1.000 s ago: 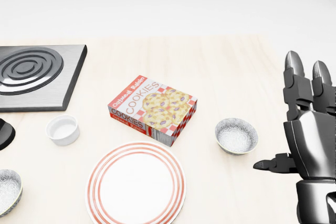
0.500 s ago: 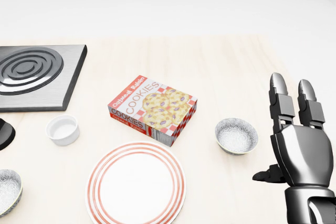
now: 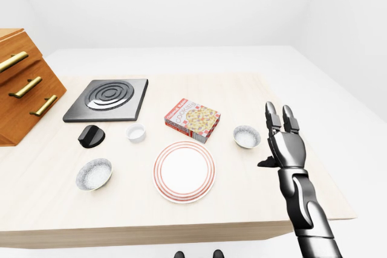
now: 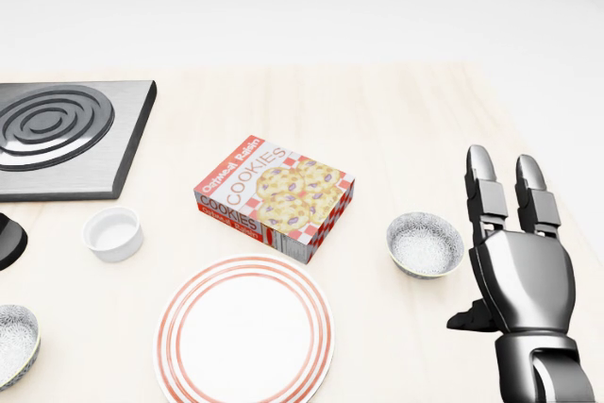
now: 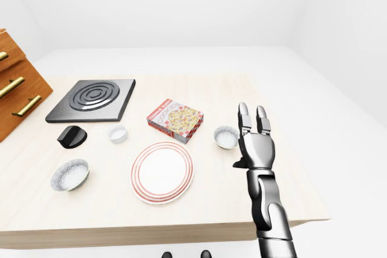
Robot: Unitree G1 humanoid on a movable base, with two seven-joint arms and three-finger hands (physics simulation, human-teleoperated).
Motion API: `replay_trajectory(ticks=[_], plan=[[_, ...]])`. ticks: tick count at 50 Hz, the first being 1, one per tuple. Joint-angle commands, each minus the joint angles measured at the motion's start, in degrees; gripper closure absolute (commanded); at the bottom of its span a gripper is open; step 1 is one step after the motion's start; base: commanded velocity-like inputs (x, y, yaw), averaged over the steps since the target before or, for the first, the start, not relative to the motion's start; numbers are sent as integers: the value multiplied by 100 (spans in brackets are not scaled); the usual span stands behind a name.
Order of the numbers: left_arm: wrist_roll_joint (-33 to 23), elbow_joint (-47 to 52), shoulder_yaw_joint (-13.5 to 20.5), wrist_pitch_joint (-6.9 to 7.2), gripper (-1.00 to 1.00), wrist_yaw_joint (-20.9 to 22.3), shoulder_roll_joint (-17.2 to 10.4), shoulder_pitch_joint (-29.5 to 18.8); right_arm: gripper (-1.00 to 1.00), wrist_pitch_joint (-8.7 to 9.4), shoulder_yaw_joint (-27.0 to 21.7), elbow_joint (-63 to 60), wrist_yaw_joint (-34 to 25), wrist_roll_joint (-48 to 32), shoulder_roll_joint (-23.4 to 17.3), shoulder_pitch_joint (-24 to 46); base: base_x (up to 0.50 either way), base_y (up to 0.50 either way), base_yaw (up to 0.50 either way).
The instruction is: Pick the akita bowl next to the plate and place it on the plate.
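The head view looked steeply down from close over the surface (image 4: 425, 110), taking in only the stretch from the hob (image 4: 66, 134) to the right hand (image 4: 519, 276). The two eye views stood farther off and higher, facing the same way, and showed the whole surface to its edges, plus the wooden drawers (image 3: 21, 89) at left. All three shared the plate (image 4: 245, 332) and cookie box (image 4: 276, 195).

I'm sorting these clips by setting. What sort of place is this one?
Most likely a simulated kitchen tabletop, set in a bare white room. A black stove burner plate sits on the light wooden table, with a red-ringed plate, small bowls and a cookie box. A wooden drawer cabinet stands at the left.
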State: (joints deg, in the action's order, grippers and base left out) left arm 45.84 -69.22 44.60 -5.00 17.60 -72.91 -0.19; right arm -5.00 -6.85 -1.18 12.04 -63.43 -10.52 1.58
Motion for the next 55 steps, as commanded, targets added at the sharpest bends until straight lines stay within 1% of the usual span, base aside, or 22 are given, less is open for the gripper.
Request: replay_trajectory(ticks=[1,3,11,12,16,18,29,31,33,35,40,42,45,47,55], plan=[[-29,-3,16,0,-100,3,35,-6,-100,0,249,553,289,-204,-32,256,0,0,0],[-18,2,20,0,-100,6,6,3,-100,0,293,571,260,-212,-7,305,0,0,0],[-11,-42,-38,0,-100,11,44,-40,-100,0,382,956,382,-211,-23,487,0,0,0],[5,-15,-20,0,-100,3,-5,-15,-100,0,392,995,412,-210,-27,498,0,0,0],[5,-27,-20,0,-100,11,14,-14,-100,0,433,1225,495,-215,-51,625,0,0,0],[15,-16,0,0,-100,13,-27,6,-100,0,447,1333,528,-217,-65,687,0,0,0],[-28,-14,-14,0,-100,-3,25,-34,-100,0,532,1916,772,-208,-112,900,0,0,0],[-32,-28,-38,0,-100,-6,36,-60,-100,0,536,2020,802,-168,-117,943,0,0,0],[-18,-28,-38,0,-100,5,27,-48,-100,0,514,2188,779,31,-93,994,0,0,0],[-1,-12,-23,0,-100,14,15,-25,-100,0,579,2435,972,-75,-144,1063,0,0,0],[-6,9,2,0,-100,2,16,-4,-100,0,595,2538,969,-51,-161,1146,0,0,0],[-16,-13,-13,0,-100,4,34,-26,-100,0,613,2861,1116,-33,-189,1268,0,0,0],[-6,-21,-17,0,-100,13,28,-21,-100,0,623,3059,1188,7,-230,1350,0,0,0],[15,6,19,0,-100,13,-24,24,-100,0,619,3183,1242,24,-258,1405,0,0,0],[-14,-26,-23,0,-100,2,46,-30,-100,0,643,3236,1241,-50,-323,1558,0,0,0]])
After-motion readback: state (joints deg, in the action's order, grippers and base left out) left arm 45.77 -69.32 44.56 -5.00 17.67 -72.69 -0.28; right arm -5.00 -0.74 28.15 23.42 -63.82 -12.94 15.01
